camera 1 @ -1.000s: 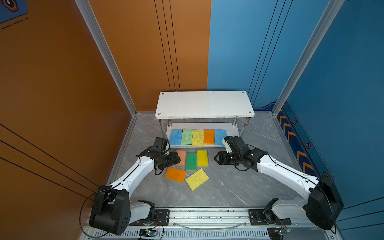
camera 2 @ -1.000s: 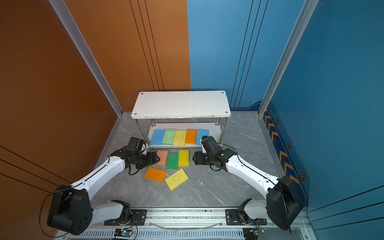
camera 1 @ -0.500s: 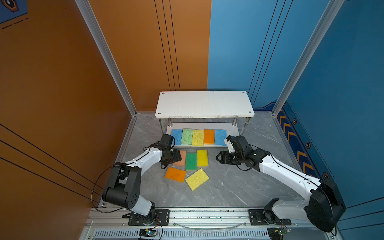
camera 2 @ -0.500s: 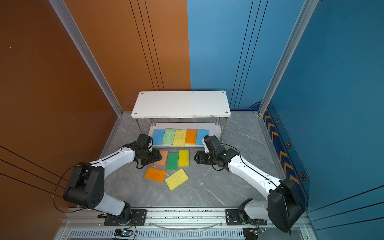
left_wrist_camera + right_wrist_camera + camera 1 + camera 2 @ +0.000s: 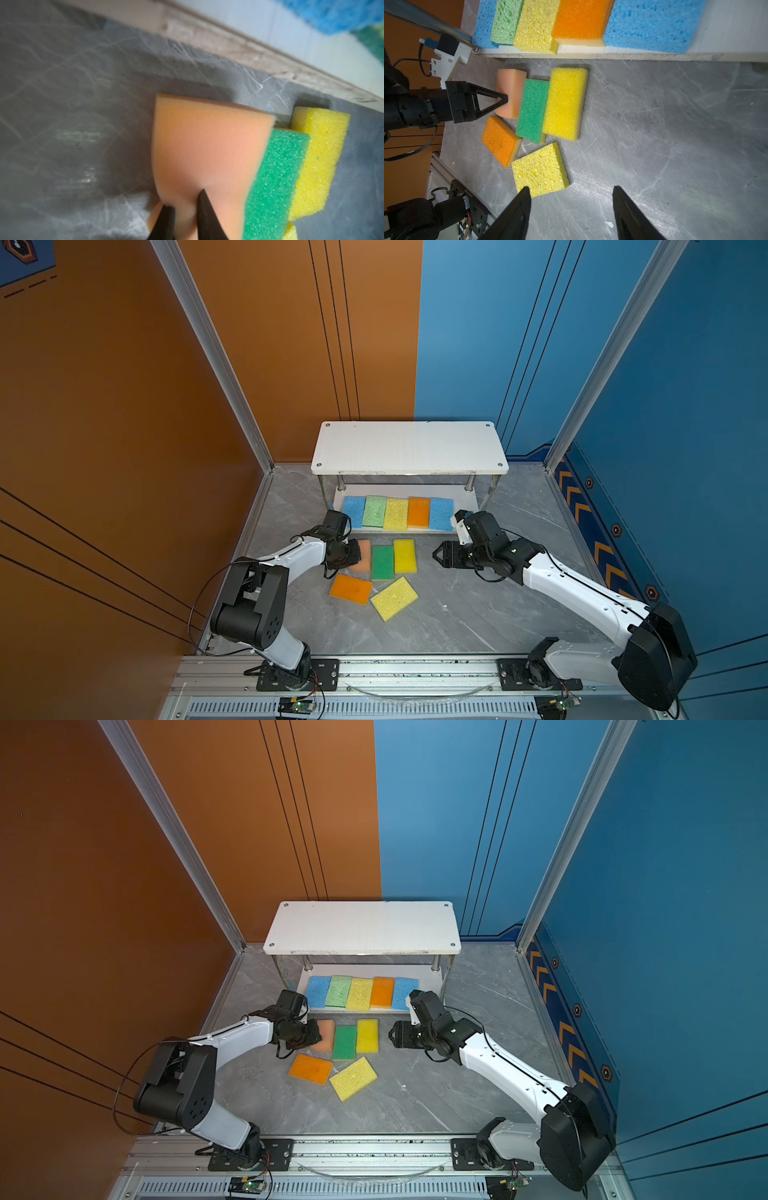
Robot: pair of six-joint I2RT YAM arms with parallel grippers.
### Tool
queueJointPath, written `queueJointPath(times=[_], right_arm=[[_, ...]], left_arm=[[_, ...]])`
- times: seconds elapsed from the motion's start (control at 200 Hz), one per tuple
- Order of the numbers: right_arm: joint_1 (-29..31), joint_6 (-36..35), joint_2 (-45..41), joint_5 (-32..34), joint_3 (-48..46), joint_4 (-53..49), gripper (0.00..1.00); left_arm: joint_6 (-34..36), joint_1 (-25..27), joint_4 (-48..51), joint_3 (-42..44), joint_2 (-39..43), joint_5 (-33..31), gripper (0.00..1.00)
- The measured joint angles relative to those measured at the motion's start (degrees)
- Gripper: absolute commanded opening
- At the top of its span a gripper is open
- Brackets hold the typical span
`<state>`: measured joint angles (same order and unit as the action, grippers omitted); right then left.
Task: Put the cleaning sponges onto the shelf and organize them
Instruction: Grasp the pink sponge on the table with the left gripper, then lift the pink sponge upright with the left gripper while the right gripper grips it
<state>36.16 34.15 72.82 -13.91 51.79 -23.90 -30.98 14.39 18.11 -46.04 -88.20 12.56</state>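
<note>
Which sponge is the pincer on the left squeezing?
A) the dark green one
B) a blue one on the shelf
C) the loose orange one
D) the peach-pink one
D: the left pincer is pinched on the edge of the peach-pink sponge, which is squashed in between its tips, while the dark green sponge beside it lies untouched.
</note>
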Motion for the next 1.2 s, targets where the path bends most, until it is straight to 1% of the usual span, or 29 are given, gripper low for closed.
queueJointPath(times=[0.115, 0.265, 0.496, 0.666, 0.886, 1.061, 1.201], right_arm=[[1.3, 0.5, 0.0, 0.2, 0.0, 0.0, 0.64], [3.2, 1.3, 0.1, 0.4, 0.3, 0.0, 0.64], [9.7, 4.9, 3.1, -0.2, 3.2, 2.1, 0.64], [14.7, 8.3, 7.5, -1.6, 5.4, 6.1, 0.62], [18.8, 9.9, 11.9, -2.6, 10.4, 8.6, 0.57], [20.1, 10.5, 14.3, -2.8, 13.0, 9.6, 0.49], [20.5, 10.7, 15.8, -2.8, 13.7, 9.6, 0.46]], left_arm=[[-0.8, 0.3, -0.6, 2.8, 4.0, 1.4, 0.17], [-2.9, 0.7, -0.8, 6.3, 12.5, 3.1, 0.17], [-7.7, 3.7, -1.2, 10.5, 25.7, 4.5, 0.18], [-11.9, 5.8, -1.2, 12.8, 32.8, 4.6, 0.19], [-15.6, 7.0, -1.2, 13.4, 37.8, 4.6, 0.19], [-17.1, 7.7, -1.2, 13.4, 39.1, 4.6, 0.19], [-17.6, 7.8, -1.2, 13.4, 39.4, 4.6, 0.19]])
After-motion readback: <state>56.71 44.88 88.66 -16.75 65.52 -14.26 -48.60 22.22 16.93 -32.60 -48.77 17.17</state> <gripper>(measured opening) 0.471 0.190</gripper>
